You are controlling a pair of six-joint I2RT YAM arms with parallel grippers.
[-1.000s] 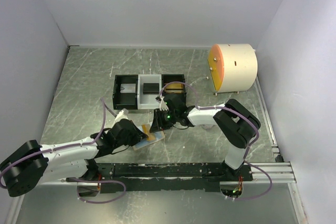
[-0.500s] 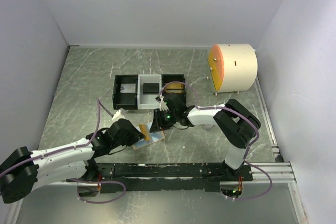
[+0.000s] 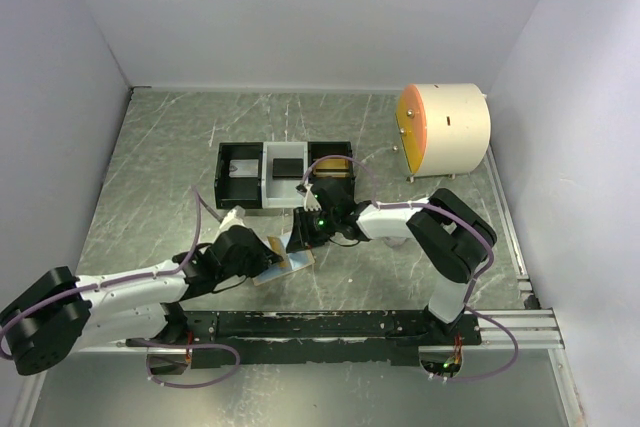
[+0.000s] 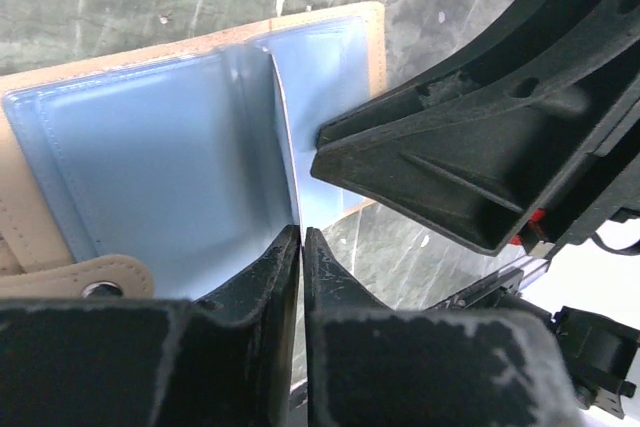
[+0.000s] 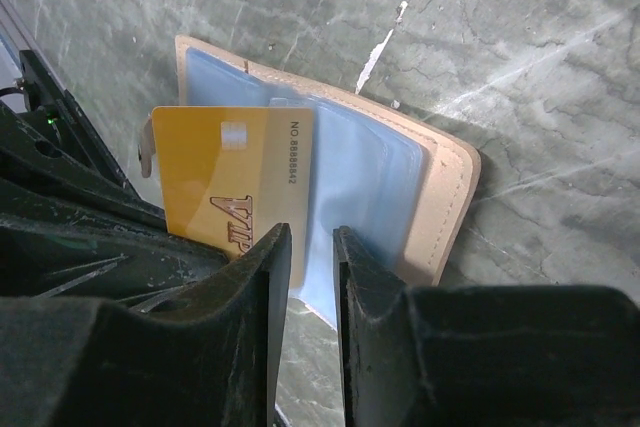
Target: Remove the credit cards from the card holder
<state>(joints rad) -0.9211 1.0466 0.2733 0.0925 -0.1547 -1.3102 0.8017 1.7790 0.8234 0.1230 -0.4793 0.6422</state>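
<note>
**GOLD CARD UP ON EDGE, PINCHED BY LEFT**

Saw gold card (image 5: 235,172) raised on edge over the open card holder (image 5: 380,162). Lost its lower part behind the fingers, so could not tell whether clear of its slot. Placed the card holder flat on the table (image 3: 150,177), blue faces up, just in front of the tray (image 3: 220,179), between both arms.

Judged the card light, stiff and slick-faced. Best taken by a thin pinch across a free edge and pulled straight along the slot, not twisted. Judged the holder soft and floppy, likely to lift with the card unless pinned on the other leaf.

Read left gripper (image 4: 300,237) as nearly closed, jaws nipping the card's thin edge. Read right gripper (image 5: 312,247) as narrow, with a sliver of gap and blue leaf showing in it. Could not tell whether gripping or only pressing.

Noted a black card (image 3: 287,168) lying in the tray's middle compartment.
</note>
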